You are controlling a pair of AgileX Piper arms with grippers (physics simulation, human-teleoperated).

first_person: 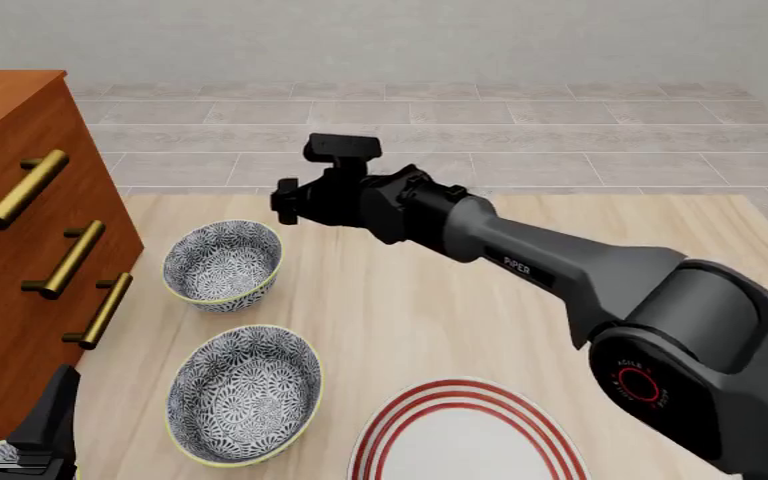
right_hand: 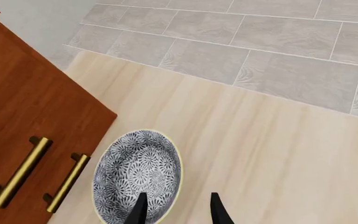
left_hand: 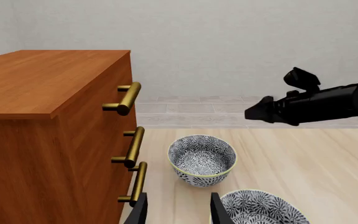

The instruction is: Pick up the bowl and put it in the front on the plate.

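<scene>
Three alike patterned bowls stand on the table beside the dresser: a far bowl, a near bowl and a third partly in view at the front left corner. The white plate (first_person: 464,435) with red rings lies at the front edge, right of the near bowl. My right gripper (first_person: 284,205) (right_hand: 177,210) reaches across from the right and hovers open above the far bowl's right rim, holding nothing. My left gripper (first_person: 11,405) (left_hand: 179,212) is open and empty low at the front left, beside the dresser and left of the near bowl.
A wooden dresser (first_person: 11,250) (left_hand: 42,116) (right_hand: 24,116) with brass drawer handles (first_person: 71,258) stands on the table's left side, close to the bowls. The right arm (first_person: 558,270) (left_hand: 316,102) spans the table's middle. Grey tiled floor lies beyond the far table edge.
</scene>
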